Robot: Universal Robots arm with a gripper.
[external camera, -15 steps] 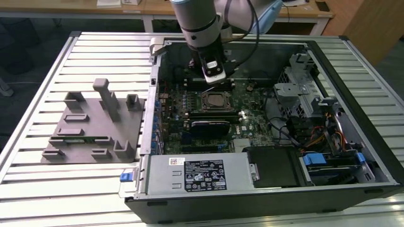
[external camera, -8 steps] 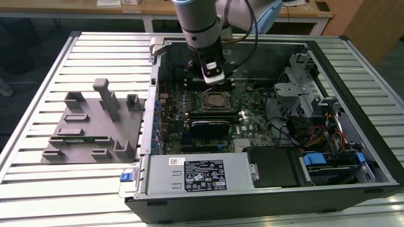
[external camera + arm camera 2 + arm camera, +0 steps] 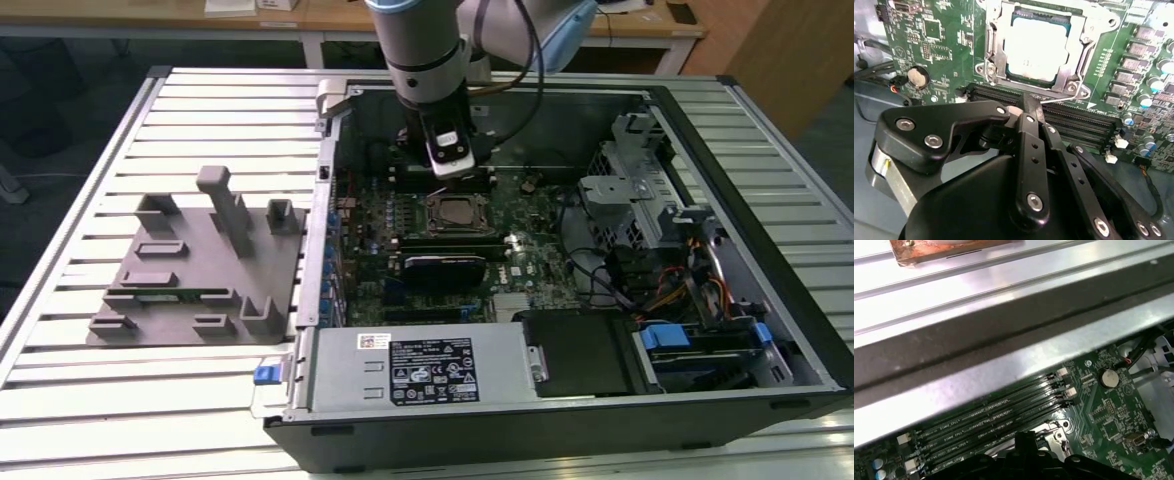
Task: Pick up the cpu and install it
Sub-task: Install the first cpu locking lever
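On the ribbed grey metal table (image 3: 160,400), lying open, a black desktop computer case (image 3: 747,330); beside it, toward the exterior view's left, a grey moulded plastic tray (image 3: 187,265) with upright posts. Inside the case, flat on its floor, a green motherboard (image 3: 534,255) (image 3: 939,45) (image 3: 1104,405). Near the board's middle, a silver metal socket frame (image 3: 457,211) (image 3: 991,50), and seated in it the small square cpu with its pale silver-white lid (image 3: 458,210) (image 3: 1035,47), lid facing up, flat and square to the frame, no long axis to speak of. Framed close on all four edges by the socket; open above. Just beside the socket, rows of long black memory slots (image 3: 1089,122) (image 3: 989,422), parallel to the near cpu edge. Directly above the slots and near the socket, hanging from the grey arm, the black gripper (image 3: 451,168) (image 3: 1030,111), fingertips pressed together, nothing held, apart from the cpu.
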